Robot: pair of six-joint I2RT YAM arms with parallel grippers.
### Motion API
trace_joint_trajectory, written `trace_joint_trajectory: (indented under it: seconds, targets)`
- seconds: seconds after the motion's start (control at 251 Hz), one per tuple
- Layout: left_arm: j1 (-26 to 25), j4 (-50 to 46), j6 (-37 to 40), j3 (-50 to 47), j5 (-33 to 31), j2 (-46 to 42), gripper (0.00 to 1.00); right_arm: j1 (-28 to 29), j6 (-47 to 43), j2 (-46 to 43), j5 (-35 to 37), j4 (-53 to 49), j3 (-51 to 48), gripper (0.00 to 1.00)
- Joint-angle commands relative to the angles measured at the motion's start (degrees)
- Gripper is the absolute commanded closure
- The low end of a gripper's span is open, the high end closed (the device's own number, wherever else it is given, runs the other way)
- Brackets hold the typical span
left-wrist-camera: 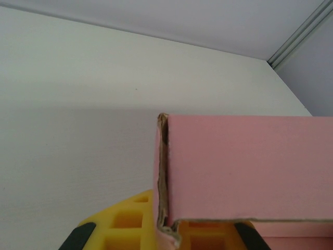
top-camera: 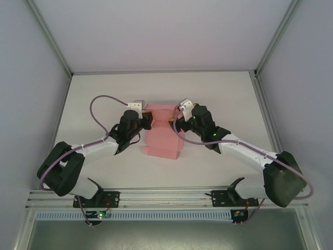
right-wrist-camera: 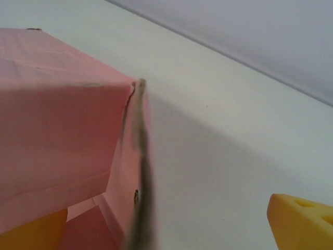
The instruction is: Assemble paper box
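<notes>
The pink paper box (top-camera: 162, 134) lies partly folded in the middle of the white table, its far end raised into walls. My left gripper (top-camera: 148, 121) is at the box's far left corner. In the left wrist view its yellow fingers (left-wrist-camera: 123, 225) are shut on the upright side wall (left-wrist-camera: 157, 172), beside a folded top panel (left-wrist-camera: 244, 166). My right gripper (top-camera: 180, 121) is at the far right corner. It is open (right-wrist-camera: 164, 225), with its yellow fingers (right-wrist-camera: 303, 223) wide apart. The box's right wall edge (right-wrist-camera: 139, 172) stands between them, apart from the right finger.
The white table (top-camera: 104, 94) has free room on all sides of the box. Grey enclosure walls with metal corner posts (top-camera: 50, 39) rise at the left, back and right. A metal rail (top-camera: 166, 198) carrying both arm bases runs along the near edge.
</notes>
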Motion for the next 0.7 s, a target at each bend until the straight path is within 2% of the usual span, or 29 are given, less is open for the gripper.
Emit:
trace_joint_trajectory:
  seconds: [0.0, 0.048, 0.208, 0.271, 0.375, 0.467, 0.547, 0.694]
  targets:
    - [0.54, 2.66, -0.77, -0.1, -1.48, -1.22, 1.0, 0.53, -1.0, -3.08, 4.18, 0.67, 0.34, 0.02]
    - [0.69, 1.44, -0.24, 0.06, -2.47, -1.41, 1.0, 0.34, -0.87, -6.19, 2.75, -1.44, 0.08, 0.02]
    - [2.45, -0.15, -0.32, -0.63, -2.11, -1.94, 1.0, -3.22, -1.09, -18.89, -9.17, -12.85, -1.6, 0.02]
    - [2.92, -1.25, 0.0, -0.95, -2.05, -2.43, 1.0, -5.92, -1.15, -23.43, -11.29, -16.04, -1.93, 0.02]
    - [3.44, -1.26, 0.08, -2.13, -1.37, -3.5, 1.0, -13.2, 0.72, -28.88, -15.79, -13.99, -3.63, 0.02]
    - [3.54, -0.62, 0.24, -2.86, 0.4, -4.74, 1.0, -21.78, 4.93, -27.43, -20.47, -14.78, -1.9, 0.03]
    - [3.56, -1.02, 0.62, -2.85, 1.3, -5.43, 1.0, -27.41, 6.65, -22.42, -29.04, -15.68, 0.5, 0.09]
    - [3.56, -0.65, 0.69, -2.47, 2.01, -5.56, 1.0, -27.5, 4.82, -11.68, -43.77, -16.3, 5.37, 0.19]
